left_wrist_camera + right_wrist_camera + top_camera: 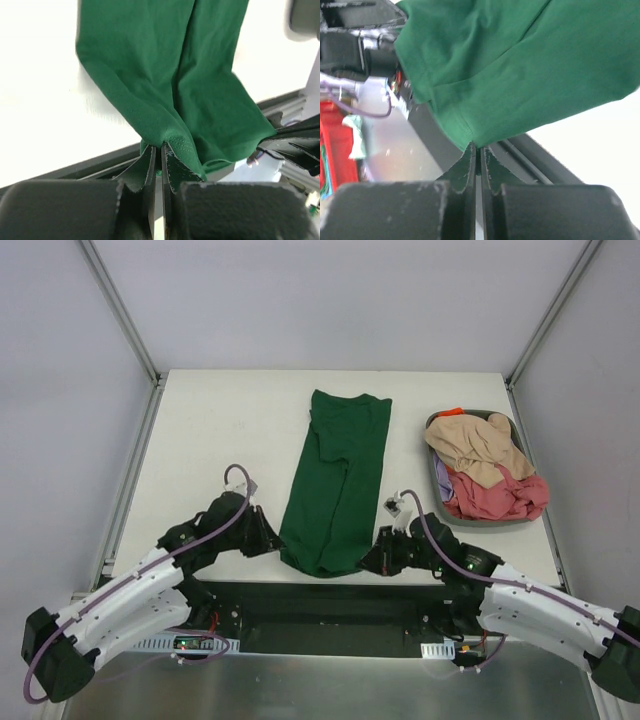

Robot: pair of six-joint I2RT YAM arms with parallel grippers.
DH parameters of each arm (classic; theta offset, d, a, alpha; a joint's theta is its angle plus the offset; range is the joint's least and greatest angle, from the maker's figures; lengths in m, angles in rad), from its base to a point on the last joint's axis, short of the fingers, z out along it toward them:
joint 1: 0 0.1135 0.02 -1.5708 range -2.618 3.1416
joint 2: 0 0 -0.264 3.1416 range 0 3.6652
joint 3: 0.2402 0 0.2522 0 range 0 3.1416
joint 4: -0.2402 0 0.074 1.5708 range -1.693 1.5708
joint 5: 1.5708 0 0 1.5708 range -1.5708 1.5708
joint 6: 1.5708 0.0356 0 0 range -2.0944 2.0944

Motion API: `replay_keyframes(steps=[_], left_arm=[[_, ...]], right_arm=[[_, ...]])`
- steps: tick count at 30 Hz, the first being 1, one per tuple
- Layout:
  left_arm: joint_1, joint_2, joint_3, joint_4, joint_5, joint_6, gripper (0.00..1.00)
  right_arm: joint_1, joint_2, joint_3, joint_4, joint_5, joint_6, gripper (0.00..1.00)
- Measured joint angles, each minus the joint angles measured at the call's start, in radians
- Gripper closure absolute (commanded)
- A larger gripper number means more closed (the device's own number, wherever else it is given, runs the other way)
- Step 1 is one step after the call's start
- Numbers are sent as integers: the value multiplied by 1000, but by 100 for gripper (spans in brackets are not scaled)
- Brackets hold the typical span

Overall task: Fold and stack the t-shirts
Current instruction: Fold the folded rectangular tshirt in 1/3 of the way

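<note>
A dark green t-shirt [335,480] lies folded into a long strip down the middle of the table. Its near end hangs at the front edge. My left gripper [277,540] is shut on the near left corner of the green t-shirt [170,90], with cloth pinched between the pads. My right gripper [368,558] is shut on the near right corner of the same t-shirt [520,65], its hem caught at the fingertips. A beige t-shirt [480,448] and a pink-red t-shirt [500,498] lie heaped in a basket at the right.
The grey basket [437,422] stands at the table's right side, with an orange bit [456,411] and a purple bit [445,478] showing among the clothes. A dark rail runs along the table's near edge [340,590]. Frame posts rise at the back corners.
</note>
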Motion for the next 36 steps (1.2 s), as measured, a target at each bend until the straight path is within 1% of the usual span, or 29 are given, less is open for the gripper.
replay_keyframes(steps=[3, 7, 10, 13, 18, 20, 25, 36], left_arm=[[0, 122, 88, 1, -70, 34, 100], [2, 291, 235, 2, -149, 104, 100], [14, 371, 321, 12, -183, 150, 100], [58, 461, 399, 35, -188, 198, 100], [169, 613, 502, 69, -144, 262, 100], [196, 676, 552, 74, -119, 286, 100], [215, 817, 677, 91, -66, 342, 100], [294, 1048, 849, 96, 39, 400, 100]], right_arm=[[-88, 22, 26, -13, 36, -34, 99], [-205, 104, 90, -26, 50, -95, 100], [-273, 166, 152, -28, 60, -143, 100], [-326, 216, 209, -28, 71, -186, 100], [-407, 304, 286, -26, 79, -243, 100], [-438, 337, 307, -25, 79, -260, 99], [-507, 420, 354, -15, 68, -297, 100], [-599, 663, 492, 23, 38, -371, 100]])
